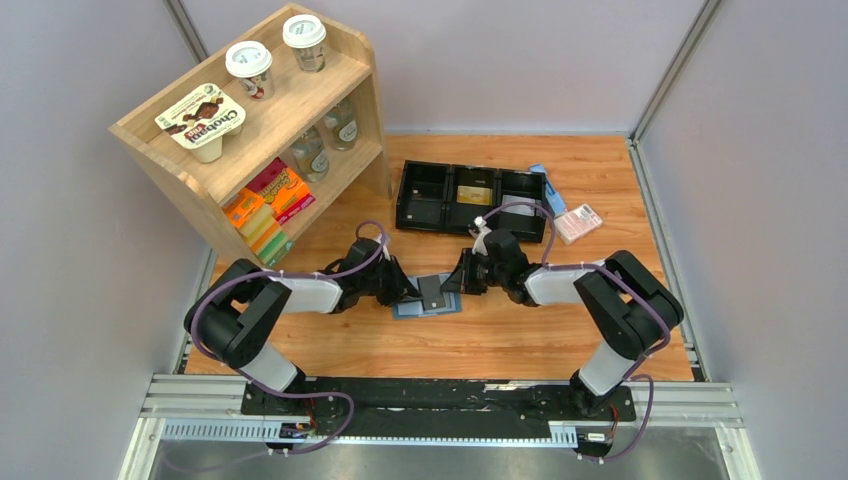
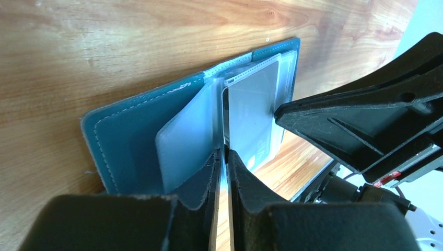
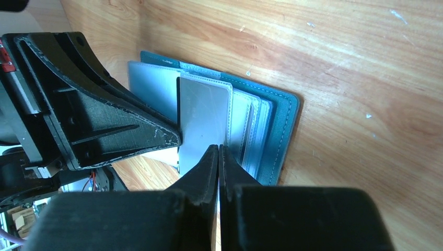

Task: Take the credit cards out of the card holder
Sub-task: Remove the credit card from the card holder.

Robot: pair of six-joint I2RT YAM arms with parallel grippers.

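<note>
The teal card holder point(image 1: 408, 311) lies open on the wooden table between my grippers, its clear pocket leaves fanned up; it also shows in the left wrist view point(image 2: 125, 141) and in the right wrist view point(image 3: 284, 120). A black credit card point(image 1: 432, 291) stands tilted up inside one clear leaf and looks grey with glare in the right wrist view point(image 3: 203, 115). My left gripper point(image 1: 413, 292) point(image 2: 224, 157) is shut on the edge of that leaf. My right gripper point(image 1: 455, 283) point(image 3: 218, 151) is shut, its tip against the leaf's other edge. Whether it pinches anything is unclear.
A long black three-compartment tray point(image 1: 425, 195) stands behind the holder, with a gold card point(image 1: 474, 194) and a whitish card point(image 1: 520, 208) in it. A pink-white packet point(image 1: 578, 222) lies to its right. A wooden shelf point(image 1: 300, 100) with cups and boxes stands at the back left.
</note>
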